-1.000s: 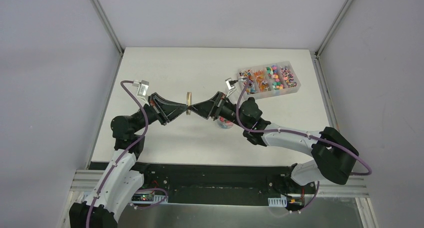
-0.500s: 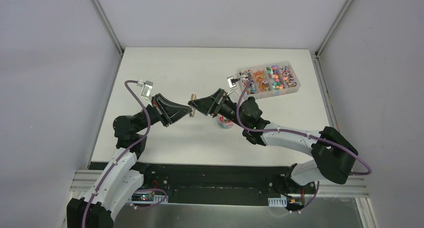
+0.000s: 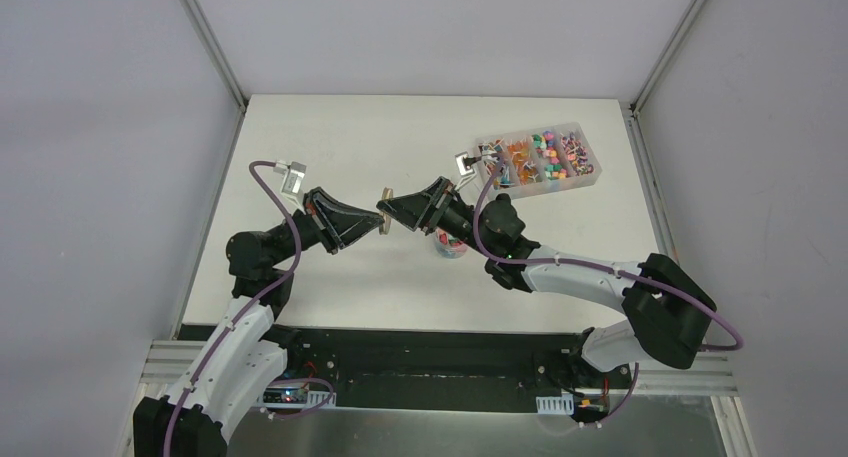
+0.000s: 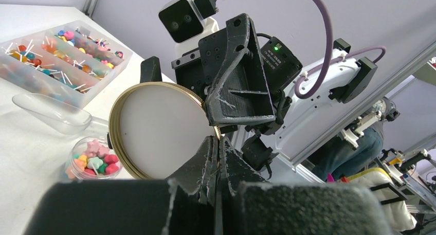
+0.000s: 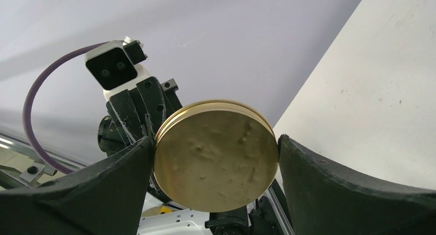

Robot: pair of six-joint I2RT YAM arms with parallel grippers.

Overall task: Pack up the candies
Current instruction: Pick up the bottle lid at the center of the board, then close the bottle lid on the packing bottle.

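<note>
Right gripper: is clamping the round gold lid by its rim, one finger on each side, holding it on edge in the air above the middle of the desk.
Left gripper: is pointing at the lid's pale inner face, fingers pressed together on the rim.
Candies: are lying sorted in the clear compartment box at the far right corner; more are filling the open clear jar nearer mid-desk.
Scoop: is lying between jar and box.
</note>
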